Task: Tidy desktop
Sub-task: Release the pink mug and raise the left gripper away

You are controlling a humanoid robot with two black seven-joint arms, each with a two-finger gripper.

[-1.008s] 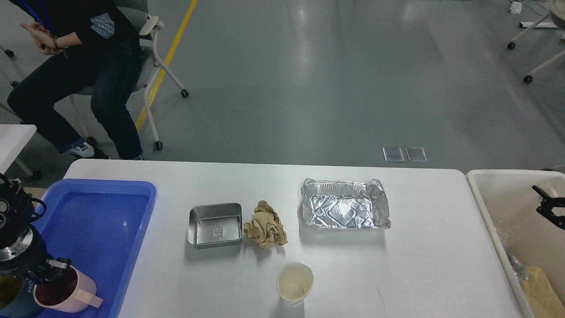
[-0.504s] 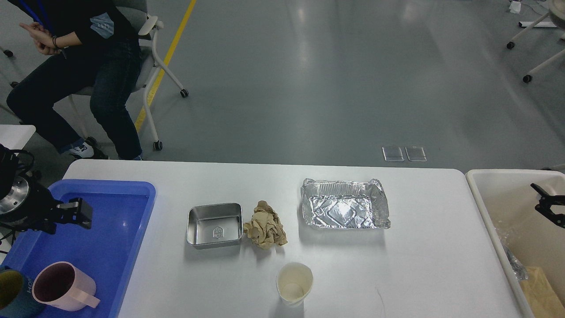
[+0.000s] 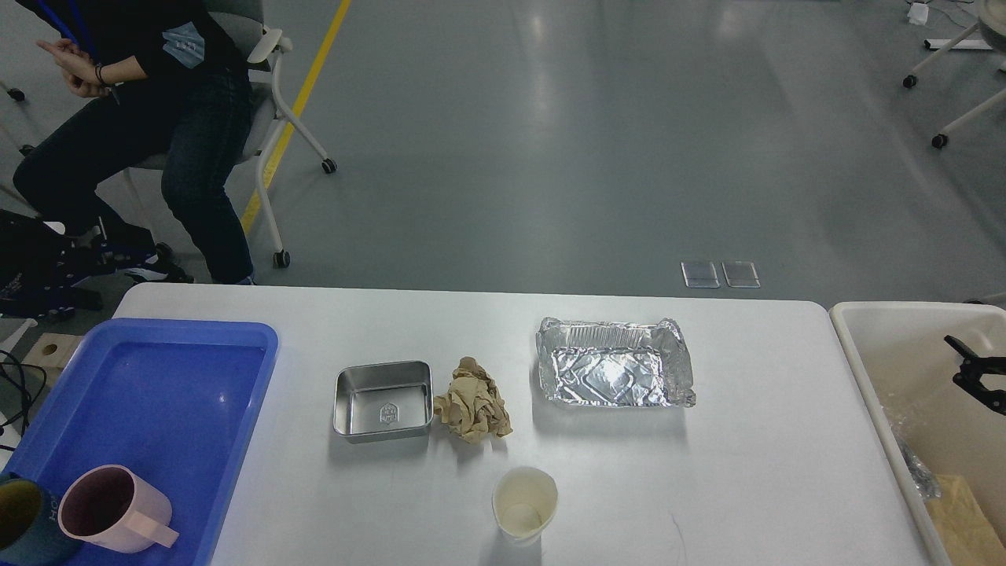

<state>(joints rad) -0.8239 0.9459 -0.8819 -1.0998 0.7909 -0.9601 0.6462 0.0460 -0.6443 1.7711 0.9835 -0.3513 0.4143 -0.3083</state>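
Note:
The white desktop [image 3: 747, 472] carries a square steel tin [image 3: 383, 401], and a crumpled brown paper ball [image 3: 474, 410] touches the tin's right side. A crinkled foil tray [image 3: 614, 373] lies right of centre. An empty paper cup [image 3: 525, 505] stands near the front edge. My left gripper [image 3: 118, 251] hangs dark and blurred beyond the table's far left corner, above and behind the blue tray [image 3: 181, 393]; its fingers cannot be told apart. My right gripper [image 3: 965, 365] is over the cream bin [image 3: 853, 346] at the right edge, its fingers forked apart and holding nothing.
In the blue tray's front corner a pink mug [image 3: 110, 507] stands next to a dark teal cup [image 3: 20, 511]. The cream bin holds foil scraps and a brown piece. A seated person [image 3: 141, 118] and a wheeled chair are beyond the far left corner.
My left gripper let go of the pink mug, rose out of the blue tray and moved back past the table's far left corner. The mug stays upright in the tray. The right arm barely moved.

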